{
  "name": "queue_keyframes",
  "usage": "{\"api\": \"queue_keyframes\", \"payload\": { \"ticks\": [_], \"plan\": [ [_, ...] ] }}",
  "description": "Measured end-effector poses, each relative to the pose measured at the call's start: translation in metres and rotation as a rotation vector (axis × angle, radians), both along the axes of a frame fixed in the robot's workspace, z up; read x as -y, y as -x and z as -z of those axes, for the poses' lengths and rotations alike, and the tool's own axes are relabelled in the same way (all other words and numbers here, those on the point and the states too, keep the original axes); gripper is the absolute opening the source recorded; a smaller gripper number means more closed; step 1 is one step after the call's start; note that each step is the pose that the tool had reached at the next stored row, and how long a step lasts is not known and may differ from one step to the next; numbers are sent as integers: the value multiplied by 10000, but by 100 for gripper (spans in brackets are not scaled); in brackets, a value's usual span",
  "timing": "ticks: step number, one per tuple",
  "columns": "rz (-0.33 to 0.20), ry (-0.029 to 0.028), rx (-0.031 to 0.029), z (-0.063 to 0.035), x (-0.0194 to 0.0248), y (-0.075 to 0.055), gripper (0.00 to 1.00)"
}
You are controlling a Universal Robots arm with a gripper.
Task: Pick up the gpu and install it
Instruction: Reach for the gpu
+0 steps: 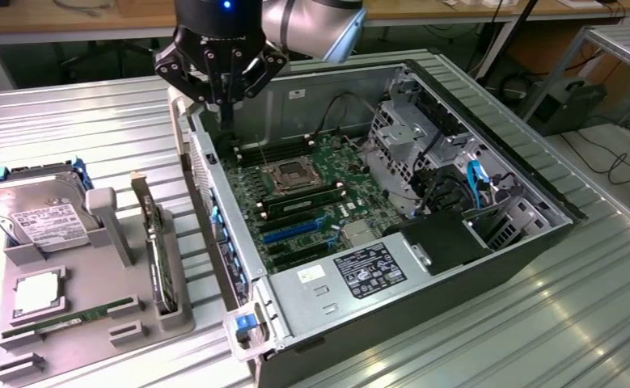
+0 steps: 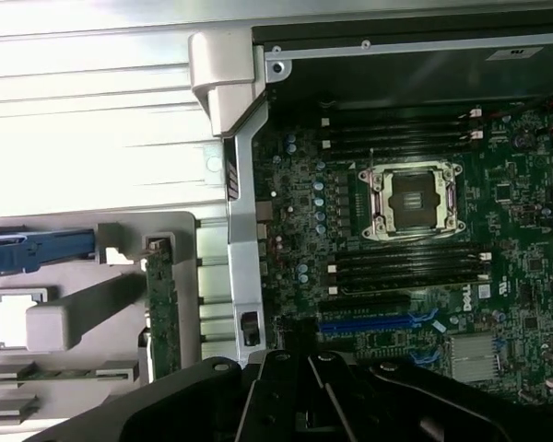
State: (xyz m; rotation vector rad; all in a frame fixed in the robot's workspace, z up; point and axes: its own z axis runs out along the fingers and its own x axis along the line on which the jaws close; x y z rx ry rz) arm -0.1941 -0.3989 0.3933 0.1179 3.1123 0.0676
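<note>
The gpu (image 1: 159, 252) stands on edge in a slot of the grey holder (image 1: 99, 323) at the exterior view's left, its silvery bracket at the far end. In the wrist view the gpu (image 2: 161, 308) shows as a thin green-edged card in the same holder. My gripper (image 1: 226, 120) hangs above the far left corner of the open computer case (image 1: 530, 242), well apart from the gpu. Its fingers are shut together with nothing between them. The gripper's black linkage (image 2: 295, 391) shows in the wrist view.
The motherboard (image 1: 304, 202) lies in the case with blue card slots (image 1: 293, 232) and an open processor socket (image 2: 413, 198). The holder also carries a hard drive (image 1: 40, 218), a processor (image 1: 40, 293) and a green memory stick (image 1: 72, 319). Ribbed metal tabletop surrounds everything.
</note>
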Motion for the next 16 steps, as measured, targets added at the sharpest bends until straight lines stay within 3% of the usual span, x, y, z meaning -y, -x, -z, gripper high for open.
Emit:
{"api": "queue_keyframes", "payload": {
  "ticks": [16],
  "plan": [
    [-1,0,0,0,0,211,11]
  ]
}}
